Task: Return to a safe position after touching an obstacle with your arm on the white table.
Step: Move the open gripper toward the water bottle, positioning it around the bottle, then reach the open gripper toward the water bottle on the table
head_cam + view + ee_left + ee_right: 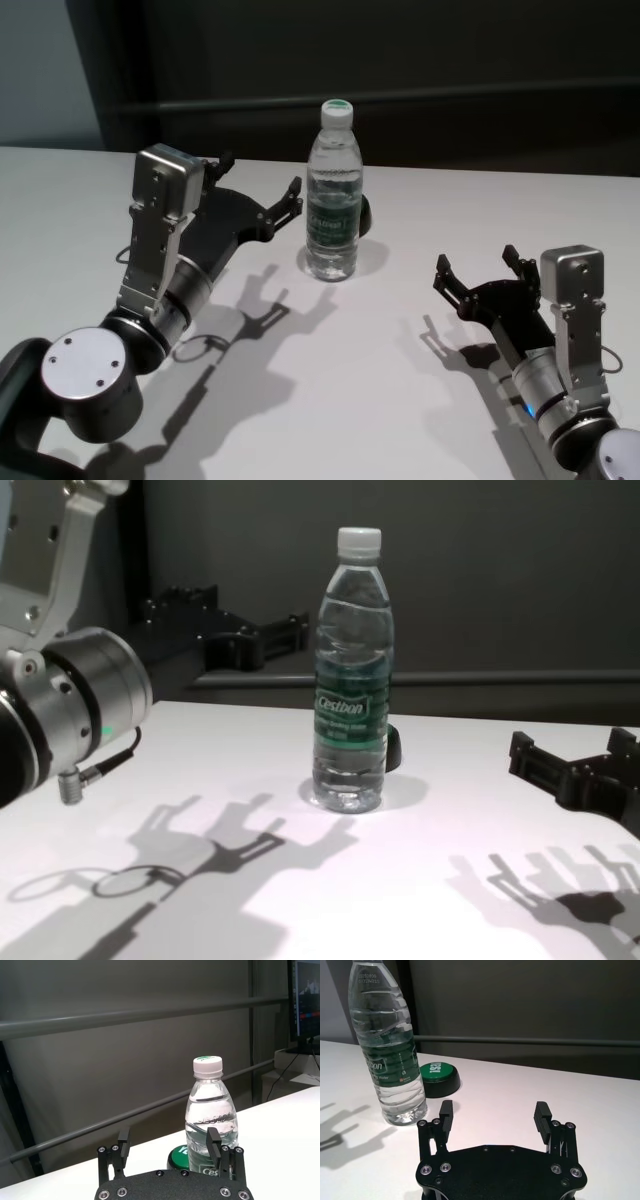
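Observation:
The obstacle, a clear water bottle (pixel 333 200) with a white cap and a green label, stands upright mid-table on the white table (pixel 400 400). My left gripper (pixel 258 176) hovers just left of it, open, its nearer fingertip a small gap from the label. The left wrist view shows the bottle (pixel 211 1115) beyond the open left gripper (pixel 168 1136), off toward one finger. My right gripper (pixel 476 260) is open and holds nothing, low over the table at the near right, well apart from the bottle (pixel 387 1045). In the chest view the bottle (pixel 352 680) stands between both arms.
A small dark round object with a green top (pixel 438 1077) sits right behind the bottle. A dark wall with horizontal rails runs behind the table's far edge. A monitor (pixel 305 1000) stands far off past one end of the table.

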